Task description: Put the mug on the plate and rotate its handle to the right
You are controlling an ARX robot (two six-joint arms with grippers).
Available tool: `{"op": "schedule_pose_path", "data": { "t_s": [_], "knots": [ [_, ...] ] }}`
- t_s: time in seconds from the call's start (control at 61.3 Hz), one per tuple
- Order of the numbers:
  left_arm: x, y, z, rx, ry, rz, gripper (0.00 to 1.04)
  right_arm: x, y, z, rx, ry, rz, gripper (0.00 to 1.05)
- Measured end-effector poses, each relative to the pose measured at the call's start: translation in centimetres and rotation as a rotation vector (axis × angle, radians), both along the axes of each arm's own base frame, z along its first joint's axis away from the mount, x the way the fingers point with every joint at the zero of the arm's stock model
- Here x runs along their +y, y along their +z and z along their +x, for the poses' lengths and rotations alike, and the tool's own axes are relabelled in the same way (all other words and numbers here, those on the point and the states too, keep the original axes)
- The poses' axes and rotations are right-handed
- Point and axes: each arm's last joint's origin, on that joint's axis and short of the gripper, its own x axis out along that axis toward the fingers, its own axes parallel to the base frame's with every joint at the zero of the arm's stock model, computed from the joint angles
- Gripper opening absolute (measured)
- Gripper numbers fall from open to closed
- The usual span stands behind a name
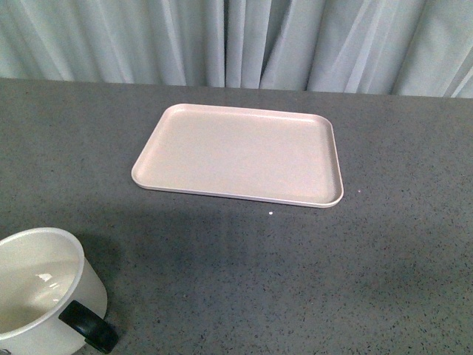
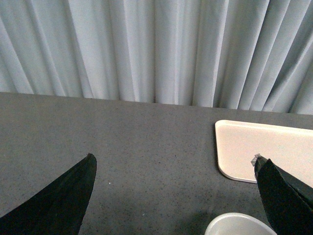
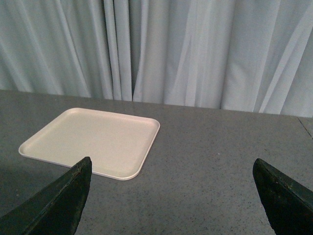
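Observation:
The white mug (image 1: 41, 285) stands upright on the table at the near left, partly cut off by the frame; its smiley face is hidden. Its black handle (image 1: 89, 327) points toward the near right. The pink-beige plate (image 1: 240, 154) lies flat and bare in the middle of the table, well apart from the mug. In the left wrist view my left gripper (image 2: 173, 161) is open and empty above the table, with the mug's rim (image 2: 239, 225) just near it and the plate's corner (image 2: 259, 147) beyond. In the right wrist view my right gripper (image 3: 171, 164) is open and empty, with the plate (image 3: 93, 139) beyond it. Neither arm shows in the front view.
The grey speckled tabletop (image 1: 369, 266) runs back to a pale pleated curtain (image 1: 236, 41) along its far edge. A tiny white speck (image 1: 271, 214) lies just in front of the plate.

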Motion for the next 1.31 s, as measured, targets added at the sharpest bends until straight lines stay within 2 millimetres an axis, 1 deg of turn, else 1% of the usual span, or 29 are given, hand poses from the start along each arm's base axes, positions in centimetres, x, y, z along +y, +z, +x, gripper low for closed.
{"op": "schedule_pose_path", "data": {
  "t_s": [0.457, 0.506, 0.522, 0.538, 0.555, 0.571, 0.62, 0.734, 0.799, 0.897, 1.012, 1.109, 1.305],
  "knots": [
    [0.0, 0.0, 0.0, 0.003, 0.001, 0.0, 0.95, 0.0, 0.0, 0.0, 0.0, 0.0, 0.0, 0.96],
    [0.0, 0.0, 0.0, 0.172, 0.013, -0.054, 0.95, 0.0, 0.0, 0.0, 0.0, 0.0, 0.0, 0.96],
    [0.0, 0.2, 0.1, 0.264, 0.022, -0.074, 0.95, 0.0, 0.0, 0.0, 0.0, 0.0, 0.0, 0.96],
    [0.0, 0.3, 0.3, 0.356, 0.036, -0.09, 0.95, 0.0, 0.0, 0.0, 0.0, 0.0, 0.0, 0.96],
    [0.1, 0.5, 0.4, 0.394, 0.042, -0.092, 0.95, 0.0, 0.0, 0.0, 0.0, 0.0, 0.0, 0.96],
    [0.1, 0.7, 0.9, 0.495, 0.056, -0.105, 0.95, 0.0, 0.0, 0.0, 0.0, 0.001, 0.0, 0.96],
    [0.1, 1.3, 2.5, 0.589, 0.071, -0.112, 0.95, 0.0, 0.0, 0.0, 0.0, 0.0, 0.0, 0.96],
    [-0.2, 1.9, 5.6, 0.641, 0.072, -0.099, 0.95, 0.0, 0.0, 0.0, 0.0, 0.001, 0.0, 0.96],
    [-0.3, 1.5, 7.2, 0.677, 0.081, -0.091, 0.95, 0.0, 0.0, 0.0, 0.0, 0.0, 0.0, 0.96],
    [-0.6, 0.6, 8.9, 0.729, 0.082, -0.077, 0.95, 0.0, 0.0, 0.0, 0.0, 0.0, 0.0, 0.96],
    [-1.0, -1.0, 9.8, 0.799, 0.086, -0.055, 0.95, 0.0, 0.0, 0.0, 0.0, 0.001, 0.0, 0.96],
    [-1.2, -1.9, 10.3, 0.834, 0.09, -0.044, 0.95, 0.0, 0.0, 0.0, 0.0, 0.0, 0.0, 0.96],
    [-2.0, -2.4, 10.7, 0.861, 0.06, -0.037, 0.95, 0.0, 0.0, 0.0, 0.0, 0.0, 0.0, 0.96]
  ]
}}
